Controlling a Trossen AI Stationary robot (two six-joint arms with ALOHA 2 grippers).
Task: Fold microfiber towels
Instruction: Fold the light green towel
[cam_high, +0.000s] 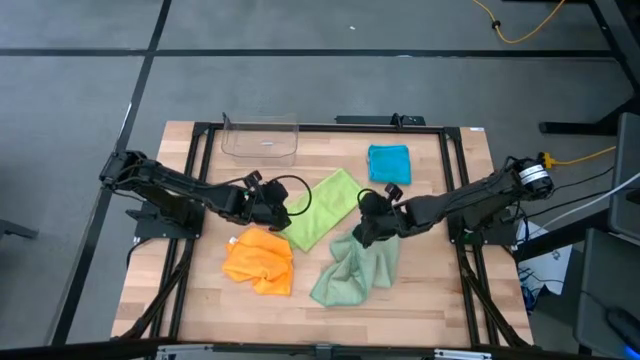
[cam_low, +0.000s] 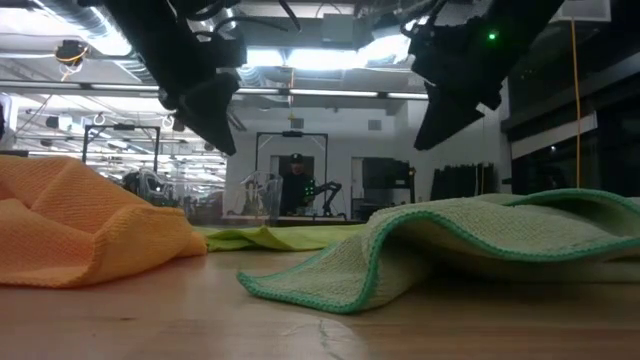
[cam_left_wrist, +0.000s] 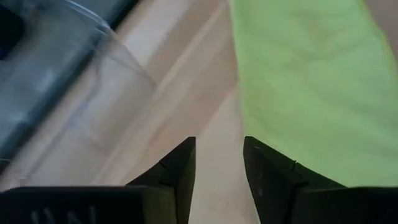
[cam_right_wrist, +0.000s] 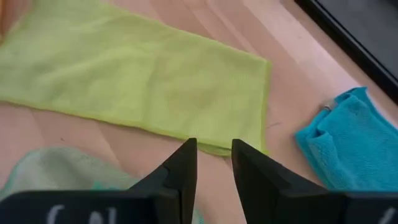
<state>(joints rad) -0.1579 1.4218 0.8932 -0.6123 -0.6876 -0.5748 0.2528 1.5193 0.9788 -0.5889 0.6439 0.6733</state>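
Observation:
The lime green towel (cam_high: 322, 208) lies flat as a long folded strip in the middle of the table; it also shows in the right wrist view (cam_right_wrist: 137, 74) and the left wrist view (cam_left_wrist: 311, 87). The orange towel (cam_high: 260, 260) lies crumpled at the near left. The pale sage towel (cam_high: 355, 268) lies crumpled at the near right. The teal towel (cam_high: 389, 163) lies folded at the far right. My left gripper (cam_left_wrist: 219, 155) hovers by the lime strip's left end, its fingers a little apart and empty. My right gripper (cam_right_wrist: 214, 155) hovers above the strip's right near edge, its fingers a little apart and empty.
A clear plastic bin (cam_high: 261, 138) stands at the table's far edge, left of the middle. Bare wood shows between the bin and the lime towel. In the low view both grippers (cam_low: 215, 120) (cam_low: 440, 120) hang above the table top.

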